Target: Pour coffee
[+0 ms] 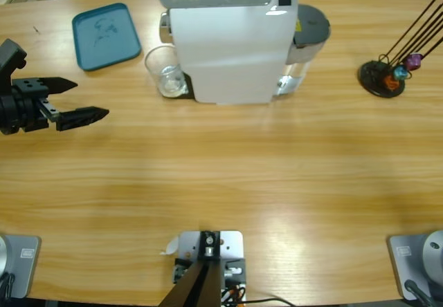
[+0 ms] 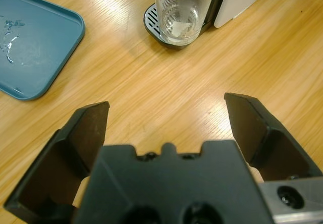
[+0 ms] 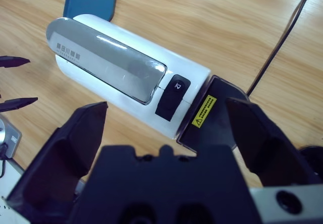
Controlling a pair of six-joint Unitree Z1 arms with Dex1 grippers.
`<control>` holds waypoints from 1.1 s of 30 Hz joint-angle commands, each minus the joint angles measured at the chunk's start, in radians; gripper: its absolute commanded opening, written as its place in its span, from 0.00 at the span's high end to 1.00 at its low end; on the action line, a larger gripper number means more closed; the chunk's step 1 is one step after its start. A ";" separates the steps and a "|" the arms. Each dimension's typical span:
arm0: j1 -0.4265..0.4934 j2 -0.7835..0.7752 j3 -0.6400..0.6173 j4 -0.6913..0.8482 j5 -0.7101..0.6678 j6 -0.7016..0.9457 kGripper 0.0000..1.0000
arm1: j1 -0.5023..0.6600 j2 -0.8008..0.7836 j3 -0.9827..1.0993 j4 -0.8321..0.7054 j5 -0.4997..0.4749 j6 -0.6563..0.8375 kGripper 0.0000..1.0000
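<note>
Spread wide, left gripper (image 2: 166,115) is hovering above the table, facing the glass (image 2: 184,9) sitting on the drip tray under the white coffee machine (image 1: 228,44), likely to grasp it, while right gripper (image 3: 166,120), likewise open, is hanging off to the right of the machine; coffee isn't discernible in the glass

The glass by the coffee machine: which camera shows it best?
The left wrist view: the glass looms close and clear on the drip tray. The high view shows it small from above. The right wrist view doesn't show it.
</note>
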 commanded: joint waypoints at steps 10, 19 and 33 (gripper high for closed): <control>-0.008 0.033 0.017 0.002 0.017 -0.012 0.00 | 0.013 -0.178 0.147 0.016 0.094 -0.094 0.00; -0.019 0.048 0.021 -0.002 0.010 -0.015 0.00 | 0.013 -0.458 0.524 -0.155 0.107 -0.092 0.00; -0.050 -0.034 0.044 0.015 -0.017 -0.008 0.00 | 0.013 -0.674 0.957 -0.440 0.139 -0.123 0.00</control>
